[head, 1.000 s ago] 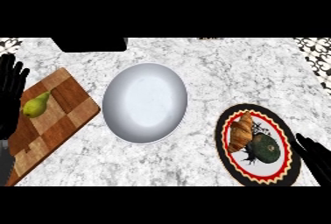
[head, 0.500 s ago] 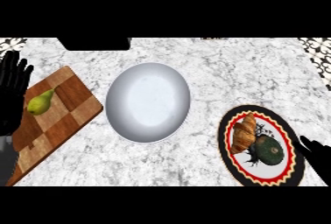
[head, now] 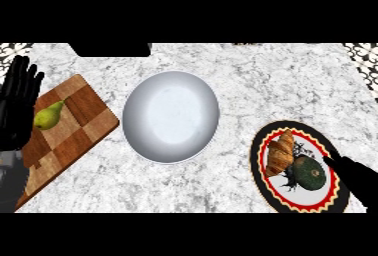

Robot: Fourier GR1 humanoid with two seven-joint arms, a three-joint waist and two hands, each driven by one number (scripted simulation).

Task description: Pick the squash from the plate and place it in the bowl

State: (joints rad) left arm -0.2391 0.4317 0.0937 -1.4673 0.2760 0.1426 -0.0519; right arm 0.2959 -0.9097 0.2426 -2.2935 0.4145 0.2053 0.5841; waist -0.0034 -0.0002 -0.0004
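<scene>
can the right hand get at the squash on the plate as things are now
Probably yes: the right hand is right beside the squash on the plate, nothing between them; the croissant lies on the far side.

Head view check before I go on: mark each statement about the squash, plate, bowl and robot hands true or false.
1. The squash lies on the plate. True.
2. The bowl already holds the squash. False: nothing shows inside it.
3. A croissant shares the plate with the squash. True.
4. The pear sits in the bowl. False: it lies on the cutting board, left of the bowl.
5. The right robot hand is beside the squash, fingers straight, not curled round it. True.
6. The left robot hand is holding the pear. False: it rests open at the left edge.
</scene>
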